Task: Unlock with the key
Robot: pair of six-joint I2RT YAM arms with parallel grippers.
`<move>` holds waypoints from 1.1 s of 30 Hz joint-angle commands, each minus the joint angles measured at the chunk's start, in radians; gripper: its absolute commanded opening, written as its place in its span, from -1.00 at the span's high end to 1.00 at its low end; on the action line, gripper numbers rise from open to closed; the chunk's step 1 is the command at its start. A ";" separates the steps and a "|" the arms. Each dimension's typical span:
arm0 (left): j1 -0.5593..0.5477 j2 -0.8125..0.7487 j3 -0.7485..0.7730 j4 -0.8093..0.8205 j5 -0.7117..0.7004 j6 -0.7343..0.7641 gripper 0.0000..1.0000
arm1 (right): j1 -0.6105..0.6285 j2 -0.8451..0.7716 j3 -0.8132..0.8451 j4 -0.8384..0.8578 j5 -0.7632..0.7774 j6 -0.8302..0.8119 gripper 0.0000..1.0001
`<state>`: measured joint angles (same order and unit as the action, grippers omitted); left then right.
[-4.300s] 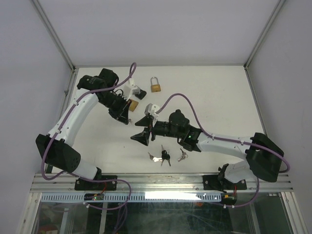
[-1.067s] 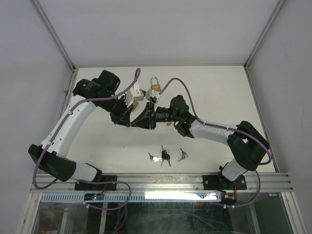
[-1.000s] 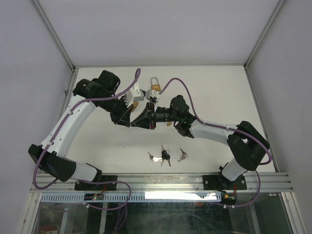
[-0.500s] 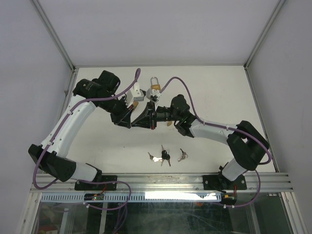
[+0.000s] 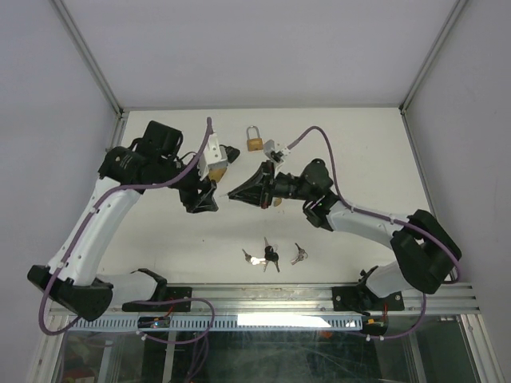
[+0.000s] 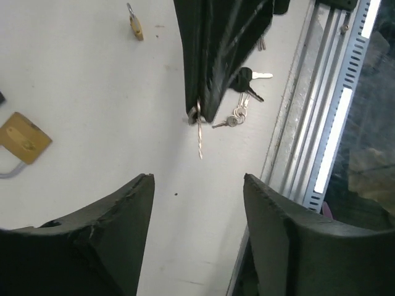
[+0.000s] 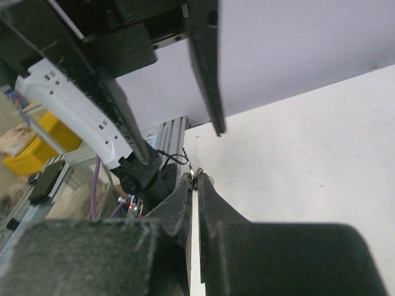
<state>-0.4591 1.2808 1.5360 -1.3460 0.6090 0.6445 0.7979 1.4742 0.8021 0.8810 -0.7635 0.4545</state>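
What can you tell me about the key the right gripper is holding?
The key shows as a thin silver metal blade, seen nearly edge-on, sticking straight out from the tips of the shut right gripper, with a small ring at its head. Only that gripper touches it. Its tip is free, apart from the open left gripper.

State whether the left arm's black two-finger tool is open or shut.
Open: black left tool, fingers apart, white table showing between them.

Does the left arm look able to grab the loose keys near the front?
Probably yes. The left gripper is open, with only bare table before the loose keys; the right gripper, pinching a key, hangs just beside that path.
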 commanded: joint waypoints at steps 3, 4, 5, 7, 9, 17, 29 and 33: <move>-0.005 -0.165 -0.160 0.364 0.127 -0.168 -0.31 | -0.067 -0.203 -0.109 0.016 0.184 0.049 1.00; -0.006 -0.159 -0.180 0.404 0.134 -0.223 -0.30 | -0.082 -0.240 -0.121 -0.043 0.206 0.028 1.00; -0.007 -0.152 -0.199 0.450 0.133 -0.293 -0.29 | -0.097 -0.274 -0.133 -0.101 0.231 0.017 1.00; -0.007 -0.139 -0.245 0.553 0.108 -0.445 -0.24 | -0.135 -0.355 -0.168 -0.202 0.277 0.002 1.00; -0.009 -0.132 -0.300 0.672 0.053 -0.569 -0.24 | -0.182 -0.445 -0.201 -0.345 0.277 0.002 1.00; -0.159 0.042 -0.382 1.016 -0.305 -0.719 -0.40 | -0.397 -0.696 -0.243 -0.778 0.629 -0.079 1.00; -0.376 0.498 -0.205 1.050 -0.590 -0.558 -0.95 | -0.496 -0.726 -0.258 -0.847 0.585 -0.198 1.00; -0.380 0.613 -0.122 1.035 -0.621 -0.518 -0.85 | -0.515 -0.725 -0.274 -0.844 0.556 -0.209 1.00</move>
<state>-0.8223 1.8408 1.3094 -0.3576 0.0811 0.0467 0.3012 0.7666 0.5365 0.0044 -0.1757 0.2863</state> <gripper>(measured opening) 0.948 0.020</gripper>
